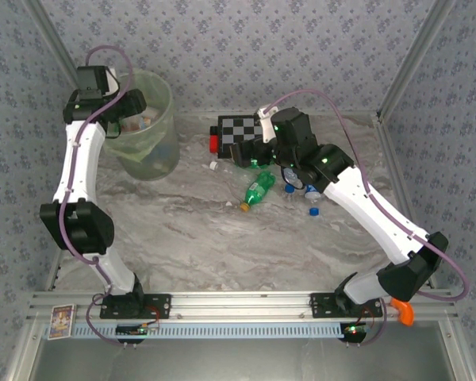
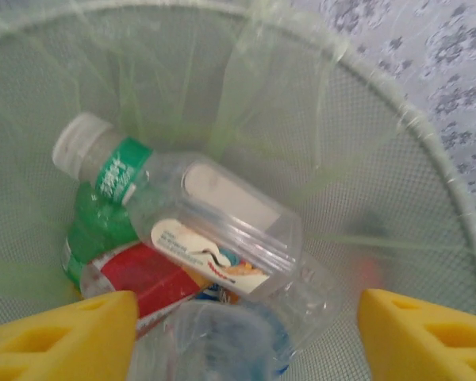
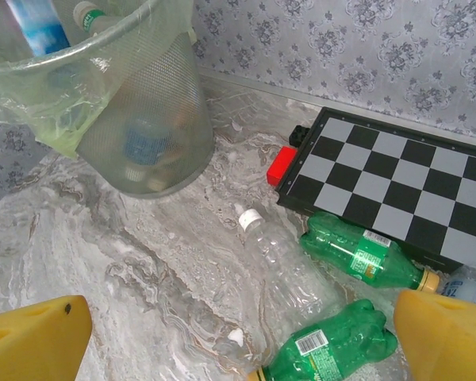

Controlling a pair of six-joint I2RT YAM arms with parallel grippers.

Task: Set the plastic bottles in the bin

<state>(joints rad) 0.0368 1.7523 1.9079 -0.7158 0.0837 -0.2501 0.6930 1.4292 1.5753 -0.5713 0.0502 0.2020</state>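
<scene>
Now, mind both arms. Your left gripper (image 2: 247,305) hangs over the bin (image 2: 381,182) with its yellow fingers (image 2: 63,337) spread apart and nothing pinched between them. Directly below it, a blurred clear bottle (image 2: 214,341) shows, and I cannot tell if it is falling or lying on the others. Deeper below lie a labelled clear bottle (image 2: 222,230) and a white-capped bottle (image 2: 103,167). The thin liner (image 3: 32,119) drapes loosely at the rim, so if you pull away sideways, a finger may catch it and drag the bin over. Your right gripper (image 3: 242,305) is wide open too, holding nothing, high over the table (image 3: 127,262). Just ahead of it, between its fingers, lies an empty clear bottle (image 3: 278,270). Toward its right finger (image 3: 452,333) are a far green bottle (image 3: 365,258) and a near green bottle (image 3: 333,349). These are round and close together, so an off-centre closing can roll one away or take two at once. The checkerboard (image 3: 397,182) beyond them may stop a finger.
</scene>
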